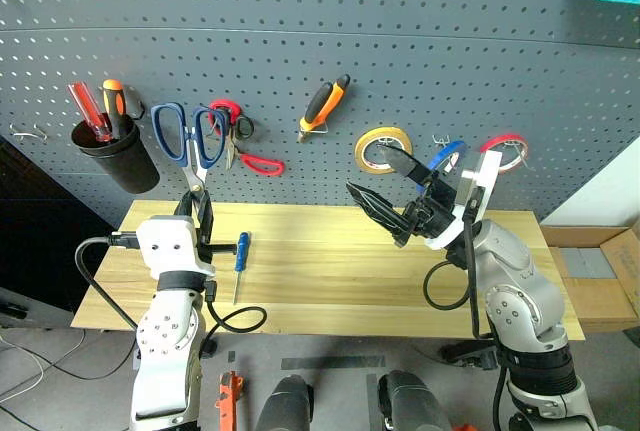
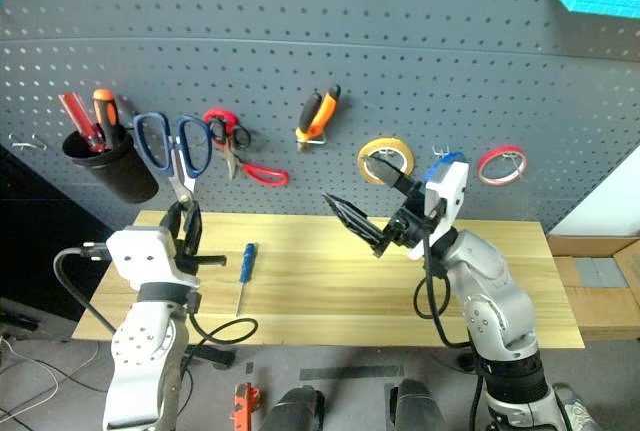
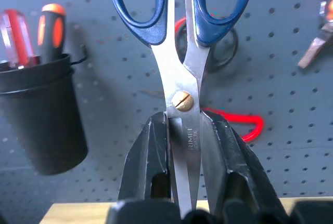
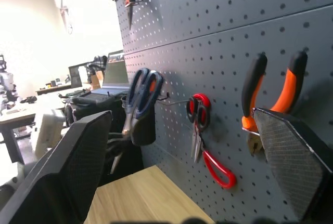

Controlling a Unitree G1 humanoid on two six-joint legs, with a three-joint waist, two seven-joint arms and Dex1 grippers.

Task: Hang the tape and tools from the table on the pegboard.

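My left gripper (image 1: 197,201) is shut on the blades of the long scissors (image 1: 188,136). It holds them upright, dark blue handles on top, in front of the pegboard (image 1: 300,41) just left of the red-handled scissors. I cannot tell whether the handles touch a hook. The grip is plain in the left wrist view, fingers (image 3: 151,156) clamped just below the pivot screw. The pliers (image 1: 325,106) hang on the pegboard. The blue tape (image 1: 447,156) hangs on a hook, partly hidden behind my right gripper (image 1: 365,169), which is open and empty above the table (image 1: 330,291). The blue-handled screwdriver (image 1: 240,251) lies on the table.
A black cup (image 1: 118,156) with red and orange screwdrivers hangs at the left. Red-handled scissors (image 1: 248,151), a yellow tape roll (image 1: 383,148) and a red tape roll (image 1: 503,149) hang on the board. A cardboard box (image 1: 610,261) stands right of the table.
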